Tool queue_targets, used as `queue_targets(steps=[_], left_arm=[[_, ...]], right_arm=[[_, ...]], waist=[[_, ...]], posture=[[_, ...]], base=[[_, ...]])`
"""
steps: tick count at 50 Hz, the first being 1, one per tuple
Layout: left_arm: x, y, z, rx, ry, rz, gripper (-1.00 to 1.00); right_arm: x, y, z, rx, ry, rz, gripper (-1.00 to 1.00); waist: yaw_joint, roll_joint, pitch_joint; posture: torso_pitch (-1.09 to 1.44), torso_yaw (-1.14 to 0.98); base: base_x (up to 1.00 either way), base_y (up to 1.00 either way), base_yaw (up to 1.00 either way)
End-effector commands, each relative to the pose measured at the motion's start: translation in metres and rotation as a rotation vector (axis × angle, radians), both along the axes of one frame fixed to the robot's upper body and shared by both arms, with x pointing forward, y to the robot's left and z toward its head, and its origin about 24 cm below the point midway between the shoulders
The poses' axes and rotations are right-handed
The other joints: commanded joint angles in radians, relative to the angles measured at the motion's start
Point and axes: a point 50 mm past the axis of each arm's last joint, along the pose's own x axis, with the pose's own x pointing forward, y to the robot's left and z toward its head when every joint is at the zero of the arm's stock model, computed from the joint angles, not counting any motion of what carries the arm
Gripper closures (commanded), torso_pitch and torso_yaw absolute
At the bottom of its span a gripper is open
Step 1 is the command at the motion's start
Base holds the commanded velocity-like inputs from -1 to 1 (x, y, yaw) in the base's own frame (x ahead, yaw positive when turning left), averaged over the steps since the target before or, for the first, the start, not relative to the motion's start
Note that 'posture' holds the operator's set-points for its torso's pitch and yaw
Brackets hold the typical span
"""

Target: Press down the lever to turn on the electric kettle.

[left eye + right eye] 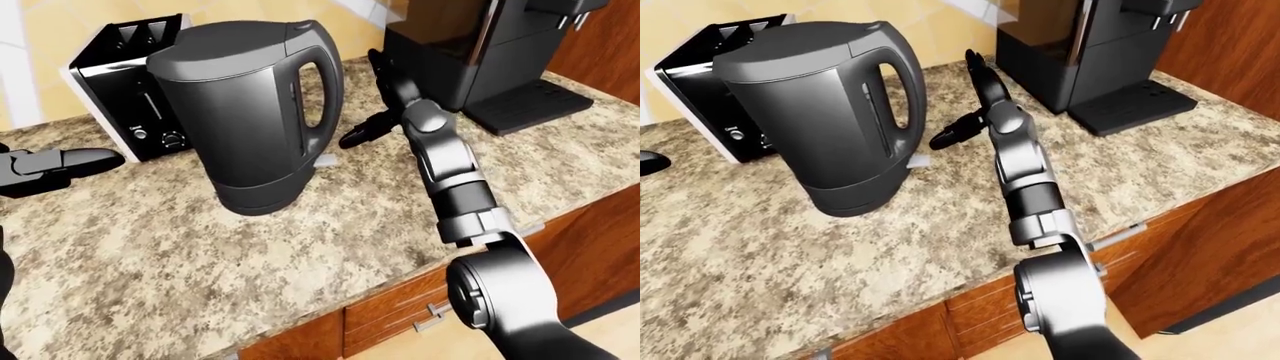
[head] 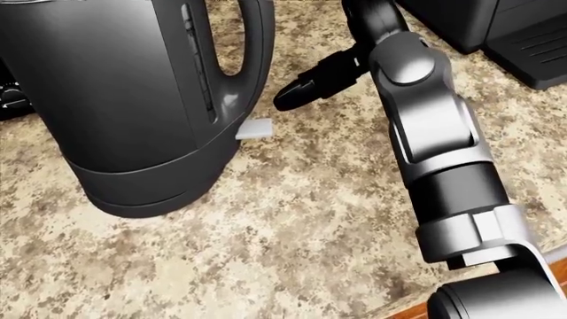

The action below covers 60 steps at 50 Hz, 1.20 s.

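One upright kettle (image 1: 258, 120), lever (image 2: 254, 129) pointing view-right, right robot hand (image 2: 310, 83) grip unclear

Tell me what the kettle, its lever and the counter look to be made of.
Kettle: dark grey body with a soft satin sheen, probably plastic or coated metal; the render leaves it open. Lever: a pale, matte tab at the handle's foot, likely plastic. Counter: mottled tan and brown speckle, like polished granite.
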Motion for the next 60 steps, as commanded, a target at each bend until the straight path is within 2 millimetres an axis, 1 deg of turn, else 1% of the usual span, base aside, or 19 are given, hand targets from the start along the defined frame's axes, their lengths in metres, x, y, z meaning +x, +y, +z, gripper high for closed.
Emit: queue_targets(steps=[1, 13, 20, 25, 36, 54, 60], left_arm=[[-0.007, -0.001, 0.012, 0.033, -0.068, 0.010, -1.00], [-0.007, -0.001, 0.012, 0.033, -0.068, 0.011, -1.00], [-0.007, -0.001, 0.013, 0.032, -0.070, 0.010, -1.00], [-0.008, -0.001, 0.013, 0.032, -0.070, 0.010, -1.00], [-0.008, -0.001, 0.012, 0.033, -0.068, 0.009, -1.00], [-0.008, 0.000, 0.012, 0.032, -0.069, 0.012, -1.00], [-0.008, 0.000, 0.013, 0.032, -0.069, 0.012, -1.00]], right_arm=[[-0.003, 0.005, 0.030, 0.000, -0.126, 0.019, -1.00], [-0.001, 0.008, 0.020, -0.028, -0.140, 0.010, -1.00], [-0.001, 0.010, 0.019, -0.036, -0.144, 0.007, -1.00], [0.000, 0.011, 0.021, -0.032, -0.152, -0.004, -1.00], [0.001, 0.012, 0.015, -0.043, -0.148, -0.027, -1.00], [0.003, 0.015, 0.012, -0.036, -0.143, -0.076, -1.00], [0.002, 0.018, 0.009, -0.033, -0.132, -0.070, -1.00]], waist=[[0.000, 0.004, -0.027], [0.001, 0.004, -0.030], [0.001, 0.005, -0.030], [0.001, 0.005, -0.030], [0.002, 0.005, -0.029], [0.002, 0.007, -0.030], [0.002, 0.007, -0.029]], posture=[[0.00, 0.00], [0.00, 0.00], [0.00, 0.00], [0.00, 0.00], [0.00, 0.00], [0.00, 0.00], [0.00, 0.00]], base=[[0.00, 0.00, 0.00], [0.00, 0.00, 0.00], [0.00, 0.00, 0.00], [0.00, 0.00, 0.00], [0.00, 0.00, 0.00], [0.00, 0.00, 0.00], [0.00, 0.00, 0.00]])
